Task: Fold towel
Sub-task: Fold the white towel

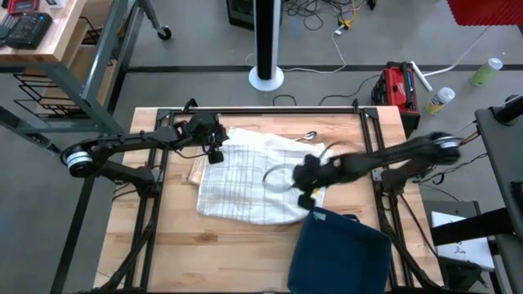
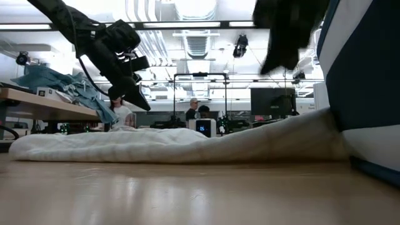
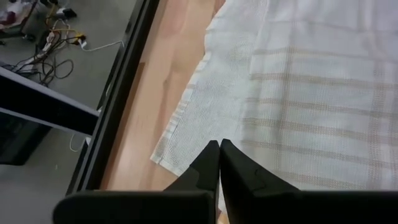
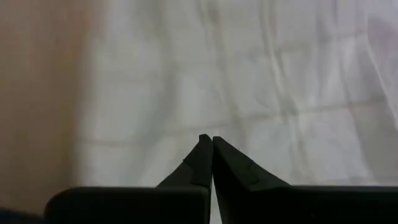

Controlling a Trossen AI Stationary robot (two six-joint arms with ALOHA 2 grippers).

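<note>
White checked towel (image 1: pixel 249 184) lies rumpled mid-table (image 1: pixel 163 245), beside a dark blue bin (image 1: pixel 339 253) (near corner). Left gripper (image 1: pixel 214 153) is above its far left edge, fingers pressed together, holding nothing. Right gripper (image 1: pixel 309 194) is over its right side, likewise closed and empty.

A: Where is there room on the desk (image 1: pixel 163 245)?

B: The bare wood along the near-left side lies open, as does a strip beside the towel (image 1: pixel 249 184).

A: And in the way?

B: A dark blue bin (image 1: pixel 339 253) sits at the near right, touching the towel's edge. Both arms reach over the cloth.
</note>
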